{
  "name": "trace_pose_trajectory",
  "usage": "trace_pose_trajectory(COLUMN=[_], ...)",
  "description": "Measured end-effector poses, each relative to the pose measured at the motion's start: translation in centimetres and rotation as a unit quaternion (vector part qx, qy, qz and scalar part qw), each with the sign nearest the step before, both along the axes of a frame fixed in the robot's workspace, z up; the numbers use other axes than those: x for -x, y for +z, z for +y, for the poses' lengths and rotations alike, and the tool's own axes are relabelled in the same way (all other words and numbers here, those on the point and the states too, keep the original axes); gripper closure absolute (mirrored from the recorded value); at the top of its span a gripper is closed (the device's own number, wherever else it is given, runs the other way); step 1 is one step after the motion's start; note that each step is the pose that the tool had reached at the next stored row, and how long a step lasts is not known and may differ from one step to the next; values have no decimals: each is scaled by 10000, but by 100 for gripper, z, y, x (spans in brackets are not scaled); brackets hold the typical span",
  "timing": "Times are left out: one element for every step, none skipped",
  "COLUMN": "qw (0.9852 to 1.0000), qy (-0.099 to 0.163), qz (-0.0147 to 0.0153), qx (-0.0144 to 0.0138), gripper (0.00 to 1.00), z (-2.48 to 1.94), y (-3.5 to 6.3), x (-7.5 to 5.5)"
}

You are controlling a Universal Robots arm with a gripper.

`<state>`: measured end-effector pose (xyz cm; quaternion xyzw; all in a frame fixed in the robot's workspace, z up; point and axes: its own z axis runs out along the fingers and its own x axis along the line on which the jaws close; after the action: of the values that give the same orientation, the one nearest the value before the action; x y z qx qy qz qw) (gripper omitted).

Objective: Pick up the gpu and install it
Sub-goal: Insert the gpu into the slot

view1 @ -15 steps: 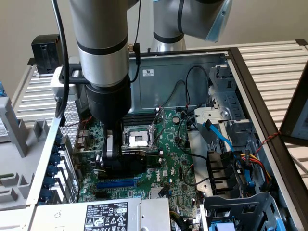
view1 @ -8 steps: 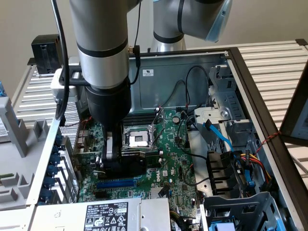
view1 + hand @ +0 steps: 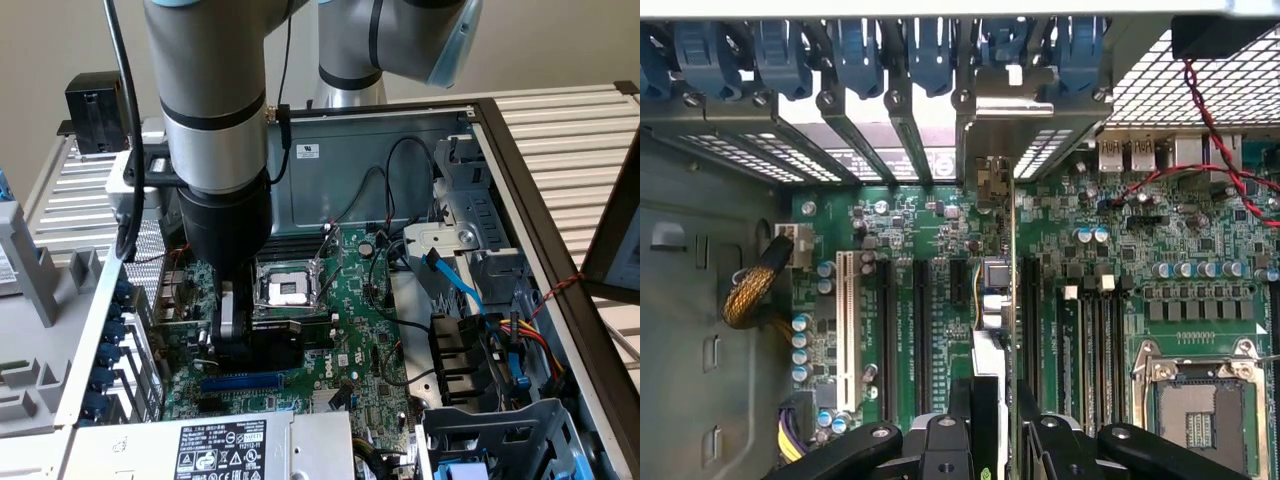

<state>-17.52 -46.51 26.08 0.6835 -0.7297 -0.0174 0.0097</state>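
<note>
My gripper (image 3: 238, 342) is low inside the open computer case, shut on the gpu (image 3: 285, 346), whose black shroud shows beside the fingers. The card stands upright on the green motherboard (image 3: 372, 330), just beyond the blue expansion slot (image 3: 240, 381). In the wrist view the gpu (image 3: 1012, 300) appears edge-on as a thin green board running between my gripper's (image 3: 997, 405) black fingers (image 3: 970, 420). It lies along a black slot on the motherboard (image 3: 930, 230). Its silver end bracket (image 3: 1005, 105) meets the case's rear opening under the blue latches (image 3: 930, 45).
The bare CPU socket (image 3: 285, 290) sits just behind the gripper. A power supply (image 3: 220, 445) and a drive cage (image 3: 500, 440) line the case's near side. Blue and black cables (image 3: 455, 280) lie toward the exterior view's right. A red wire (image 3: 1210, 110) crosses the rear grille.
</note>
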Motion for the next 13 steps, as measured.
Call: trace_pose_trajectory(qw=[10000,10000,10000,10000,10000,10000,10000,10000,10000,10000,10000,10000,10000], qy=[-1,-1,-1,-2,-2,-2,-2,-1,2,5,14,26,43], qz=[0,1,0,0,-1,-1,0,0,0,0,0,0,0], qx=[0,1,-1,-1,-1,-1,-1,-1,0,-1,-1,0,0], gripper=[73,73,73,73,73,73,73,73,73,73,73,73,73], z=[1,1,4,8,13,19,23,24,24,26,29,31,36], y=[-1,-1,-4,-5,-7,-8,-9,-10,-10,-11,-11,-11,-11], x=[3,4,4,5,5,5,5,4,4,5,5,5,5])
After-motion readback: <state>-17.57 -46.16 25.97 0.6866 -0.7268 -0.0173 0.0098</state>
